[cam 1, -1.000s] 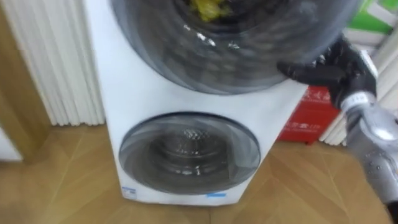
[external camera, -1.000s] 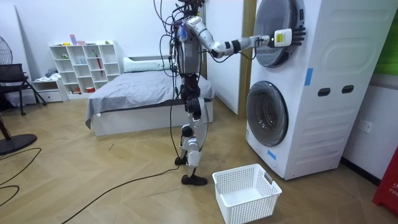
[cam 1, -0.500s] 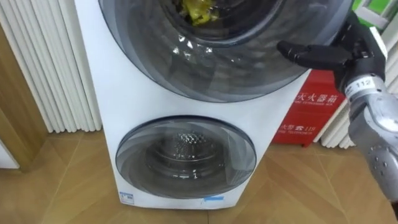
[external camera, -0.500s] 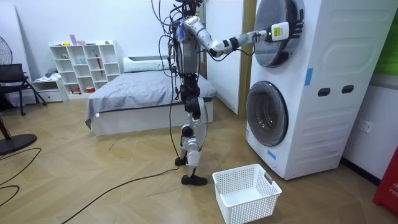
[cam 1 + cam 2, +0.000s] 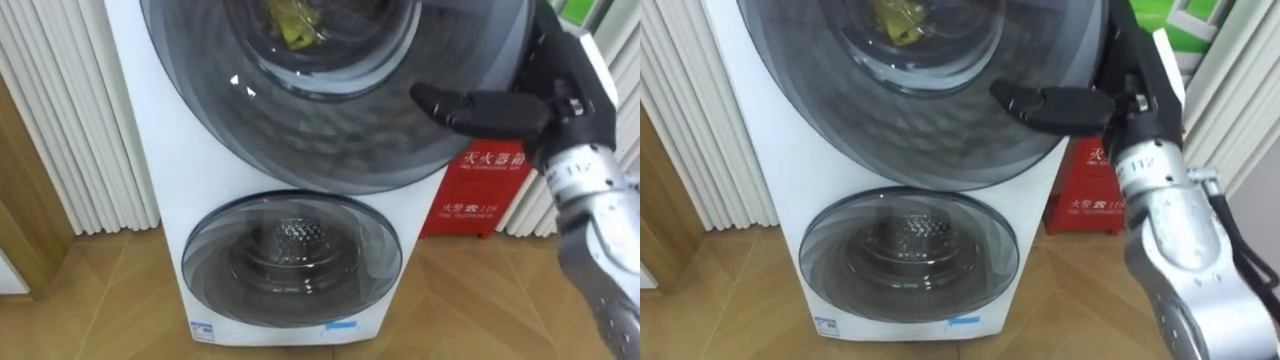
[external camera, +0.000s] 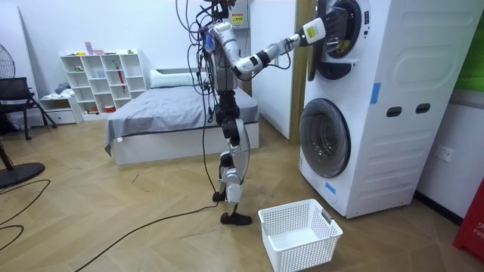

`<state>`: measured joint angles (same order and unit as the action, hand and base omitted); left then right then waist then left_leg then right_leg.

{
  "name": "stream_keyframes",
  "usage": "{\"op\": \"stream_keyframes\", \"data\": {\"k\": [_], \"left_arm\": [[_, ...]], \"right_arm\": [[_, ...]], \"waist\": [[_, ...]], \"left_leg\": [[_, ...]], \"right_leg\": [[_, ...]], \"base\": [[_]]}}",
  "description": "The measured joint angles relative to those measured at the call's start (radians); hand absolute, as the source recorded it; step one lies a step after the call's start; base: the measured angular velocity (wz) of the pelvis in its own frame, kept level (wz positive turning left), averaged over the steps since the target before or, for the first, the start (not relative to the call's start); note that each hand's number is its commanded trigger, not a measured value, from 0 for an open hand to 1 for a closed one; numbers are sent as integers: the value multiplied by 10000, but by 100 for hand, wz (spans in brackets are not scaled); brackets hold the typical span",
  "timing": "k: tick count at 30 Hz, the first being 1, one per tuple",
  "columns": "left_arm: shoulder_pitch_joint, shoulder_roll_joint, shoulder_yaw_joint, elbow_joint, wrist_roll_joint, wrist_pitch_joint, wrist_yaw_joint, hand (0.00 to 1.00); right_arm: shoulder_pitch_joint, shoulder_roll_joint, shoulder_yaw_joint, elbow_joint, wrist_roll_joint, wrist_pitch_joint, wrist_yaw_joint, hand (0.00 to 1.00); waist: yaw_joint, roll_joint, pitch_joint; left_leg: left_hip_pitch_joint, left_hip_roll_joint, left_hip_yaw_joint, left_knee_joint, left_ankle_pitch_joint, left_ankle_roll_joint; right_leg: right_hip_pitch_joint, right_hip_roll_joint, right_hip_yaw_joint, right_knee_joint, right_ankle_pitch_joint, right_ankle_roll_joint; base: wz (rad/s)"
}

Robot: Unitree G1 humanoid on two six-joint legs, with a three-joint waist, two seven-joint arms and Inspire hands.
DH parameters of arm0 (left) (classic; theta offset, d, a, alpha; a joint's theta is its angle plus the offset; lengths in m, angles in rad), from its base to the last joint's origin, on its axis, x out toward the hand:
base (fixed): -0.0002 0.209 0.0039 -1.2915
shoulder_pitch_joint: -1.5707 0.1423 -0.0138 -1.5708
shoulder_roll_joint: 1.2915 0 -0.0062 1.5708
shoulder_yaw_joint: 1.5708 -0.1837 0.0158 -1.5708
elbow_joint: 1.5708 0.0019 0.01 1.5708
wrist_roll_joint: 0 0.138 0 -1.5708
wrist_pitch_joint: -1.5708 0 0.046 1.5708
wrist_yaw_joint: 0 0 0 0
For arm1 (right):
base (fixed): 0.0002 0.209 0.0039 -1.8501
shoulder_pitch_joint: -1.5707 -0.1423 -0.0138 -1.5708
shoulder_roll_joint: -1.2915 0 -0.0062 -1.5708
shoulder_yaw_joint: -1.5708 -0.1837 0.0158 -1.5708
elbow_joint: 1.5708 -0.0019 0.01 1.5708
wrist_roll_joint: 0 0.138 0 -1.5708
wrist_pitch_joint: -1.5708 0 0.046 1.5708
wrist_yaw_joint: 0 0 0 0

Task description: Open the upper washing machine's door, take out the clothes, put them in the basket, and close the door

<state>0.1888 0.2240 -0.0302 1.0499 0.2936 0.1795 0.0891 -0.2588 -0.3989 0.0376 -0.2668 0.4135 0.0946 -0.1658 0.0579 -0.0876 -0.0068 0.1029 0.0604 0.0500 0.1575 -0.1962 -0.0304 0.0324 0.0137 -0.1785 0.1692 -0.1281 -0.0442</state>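
A white stacked washing machine (image 5: 170,170) stands before me, with its upper round door (image 5: 330,110) swung partly open, as the room view shows at the upper door (image 6: 333,38). Through the door's dark glass a yellow cloth (image 5: 290,22) lies in the upper drum. My right hand (image 5: 560,100) is open at this door's right edge, with its thumb laid across the front glass and its fingers round the rim. In the room view my right hand (image 6: 311,32) is at the end of the raised, outstretched arm. The lower door (image 5: 290,255) is shut.
A white laundry basket (image 6: 301,233) sits on the wood floor just in front of the machine, near my feet. A red box (image 5: 485,190) stands to the machine's right, white slats (image 5: 70,120) to its left. A bed (image 6: 166,113) is behind me.
The upper door has swung out from the machine with my right hand on its edge, and the hand has moved towards me. My head view has shifted a little.
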Motion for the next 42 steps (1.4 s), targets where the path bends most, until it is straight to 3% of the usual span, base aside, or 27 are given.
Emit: {"op": "stream_keyframes", "data": {"k": [2, 4, 7, 11, 14, 19, 22, 26, 34, 42], "left_arm": [[-29, 0, -150, 330, -44, -69, 94, 0], [-21, -1, -250, 415, -72, -89, 94, 0], [-51, 0, -423, 635, -80, -204, 110, 0], [-134, -48, -603, 749, -74, -390, 128, 0], [-357, -47, -612, 790, -68, -414, 123, 0], [-408, -55, -615, 794, -59, -467, 131, 0], [-405, -83, -619, 839, -62, -462, 132, 0], [-461, -127, -711, 905, -74, -476, 116, 0], [-599, -129, -914, 911, -84, -678, -132, 0], [-657, -128, -920, 913, -76, -877, -143, 0]], "right_arm": [[392, 442, 42, -203, 16, -309, 191, 0], [839, 544, 148, -245, 10, -577, 367, 0], [1613, 759, 386, -289, -148, -749, 714, 0], [2280, 854, 895, -295, -170, -757, 1190, 0], [2303, 955, 1186, -305, -238, -717, 1727, 0], [2481, 1034, 1447, -601, -384, -704, 2498, 0], [2650, 1076, 1459, -761, -454, -683, 2939, 0], [2648, 1072, 1455, -1125, -491, -482, 3247, 0], [2626, 1185, 1493, -1940, -553, -482, 4001, 0], [2624, 1186, 1560, -2150, -634, -481, 4407, 0]], "waist": [[-3, 29, 16], [-5, 39, 18], [-13, 76, 14], [-12, 282, 31], [6, 398, 38], [-17, 567, -40], [-15, 568, -49], [-128, 569, -39], [-211, 465, 36], [-225, 429, 23]], "left_leg": [[54, 37, 71, -77, -23, -14], [57, 51, 75, -78, -54, -27], [60, 57, 110, -78, -57, -28], [29, 64, 310, -94, -68, -19], [-77, 67, 328, -94, -68, -19], [-64, 73, 581, -97, -65, -17], [-25, 109, 853, -79, -65, -17], [-24, 110, 869, -71, -66, -18], [-11, 141, 1142, -76, -66, -18], [-30, 179, 1402, -76, -66, -18]], "right_leg": [[-21, 63, 123, -6, 2, -3], [-19, 78, 119, -8, 5, -8], [-15, 75, 107, -7, 17, -23], [-80, 65, 118, 5, 24, -25], [-177, 65, 111, 1, 30, -24], [-134, 54, 127, -35, 14, 2], [-122, 67, 225, -28, 11, 6], [-135, 71, 344, -41, 11, 7], [-174, 166, 643, -120, 41, -20], [-280, 229, 875, -158, 88, -50]], "base": [[-11], [-2], [-1], [-5], [3], [1], [-8], [-2], [-7], [-10]]}}
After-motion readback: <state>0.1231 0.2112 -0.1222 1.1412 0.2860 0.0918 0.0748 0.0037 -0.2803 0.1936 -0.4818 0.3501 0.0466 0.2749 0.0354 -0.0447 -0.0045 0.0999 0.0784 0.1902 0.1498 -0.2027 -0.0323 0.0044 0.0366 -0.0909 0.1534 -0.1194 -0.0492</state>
